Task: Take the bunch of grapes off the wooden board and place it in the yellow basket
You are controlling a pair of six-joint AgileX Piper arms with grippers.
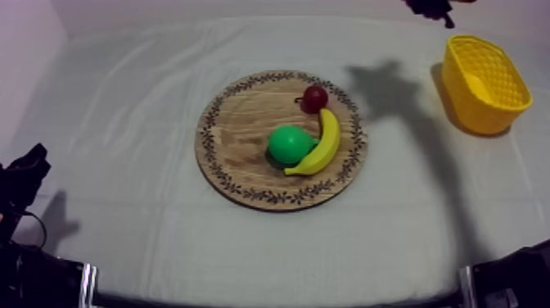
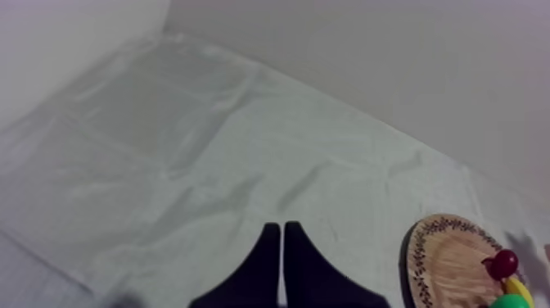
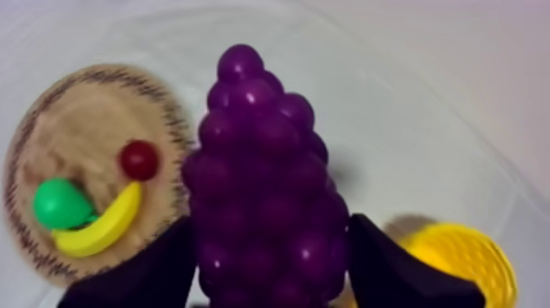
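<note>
My right fingers [image 3: 155, 270] clamp the bunch of grapes [image 3: 263, 180] at its widest part; it looks light, stiff, bumpy, maybe slippery. My left fingers [image 2: 263, 264] lie closed, empty.

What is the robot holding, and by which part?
The right hand holds the bunch of grapes by the sides of its wide end. The left hand holds nothing.

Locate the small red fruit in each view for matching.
Top view: small red fruit on the wooden board, beside the banana's far end.
Left wrist view: on the board, by the banana.
Right wrist view: on the board, near the grapes.
Shared landmark: the board.
</note>
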